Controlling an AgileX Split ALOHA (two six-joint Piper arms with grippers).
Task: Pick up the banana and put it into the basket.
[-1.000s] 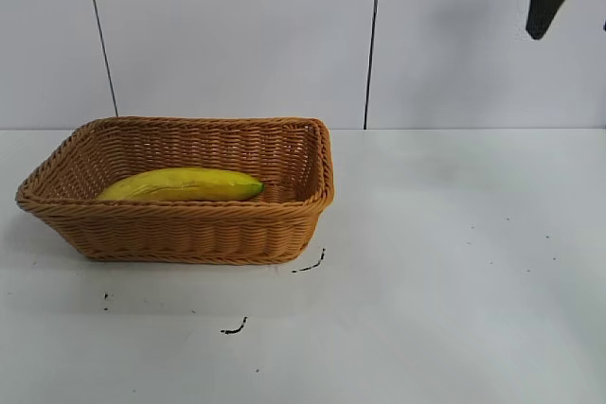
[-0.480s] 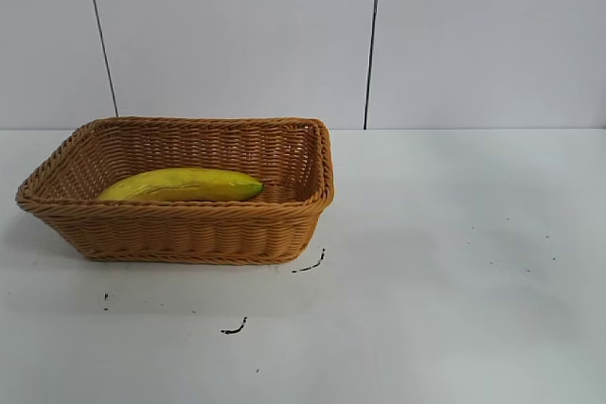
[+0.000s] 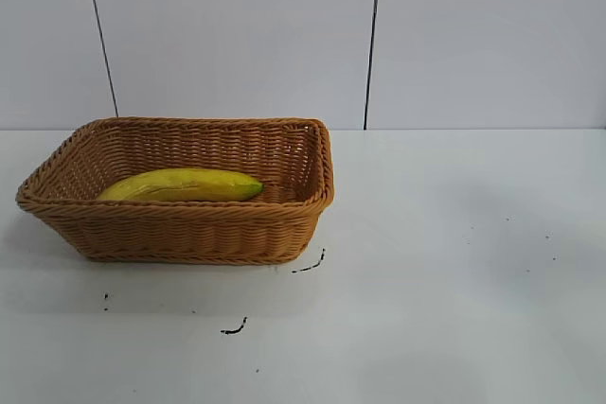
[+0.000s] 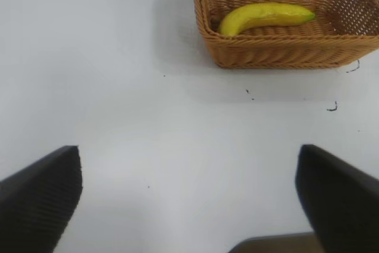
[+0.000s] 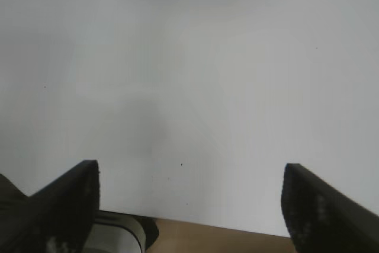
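The yellow banana lies on its side inside the tan wicker basket at the left of the table. Both show in the left wrist view too: the banana in the basket, far from my left gripper, which is open and empty above bare table. My right gripper is open and empty over bare white table near the table's edge. Neither gripper shows in the exterior view.
Small black marks lie on the white table in front of the basket. A white panelled wall stands behind the table. The table's brown edge shows under the right gripper.
The right gripper, seen at the top right of the exterior view one second ago, has moved out of that view. The banana and basket have not moved.
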